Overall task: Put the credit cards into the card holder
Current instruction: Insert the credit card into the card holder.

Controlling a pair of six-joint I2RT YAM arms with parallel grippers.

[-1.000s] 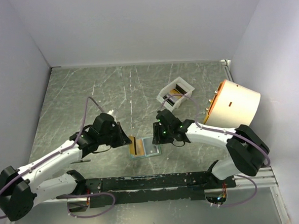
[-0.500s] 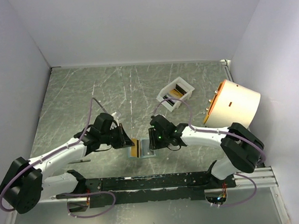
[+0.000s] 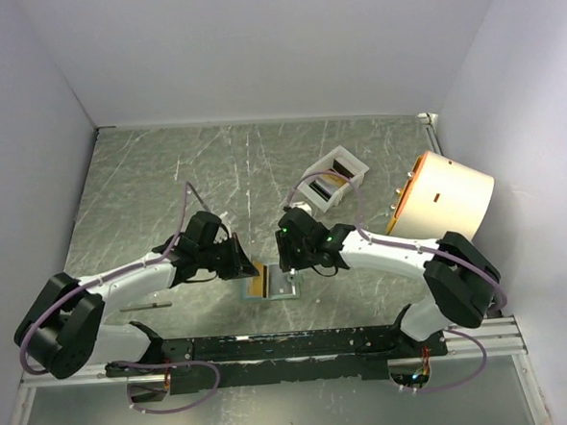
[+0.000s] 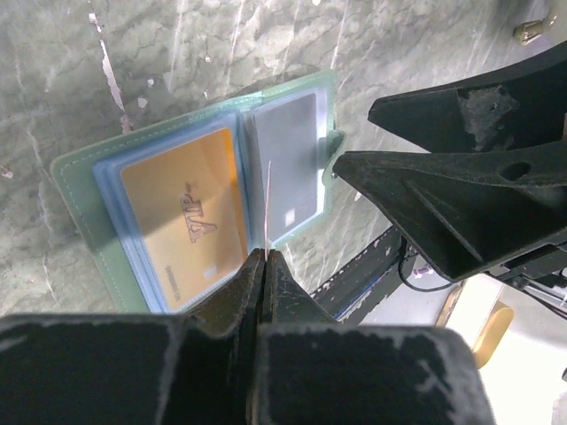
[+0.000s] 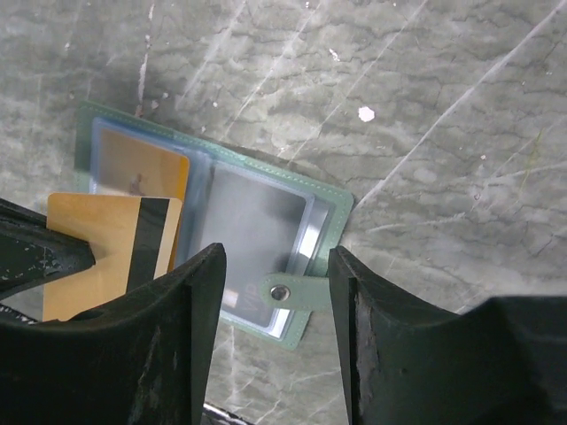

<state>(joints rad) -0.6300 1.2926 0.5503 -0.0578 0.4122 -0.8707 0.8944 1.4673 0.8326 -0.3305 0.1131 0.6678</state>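
Gold, black-striped plastic card (image 5: 97, 226) pinched in left jaws; right jaws apart, empty, over open sage-green wallet (image 5: 257, 221)

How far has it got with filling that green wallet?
Done: one gold plastic card sits inside the open sage-green folding wallet. In hand: the left pincer grips a second gold black-striped card above it. Left: more cards lie in the white plastic tray.

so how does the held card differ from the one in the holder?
Held card is pinched in the left gripper, on edge over the holder, stripe side showing; the sleeved card lies flat in a pocket, logo side up. Both gold.
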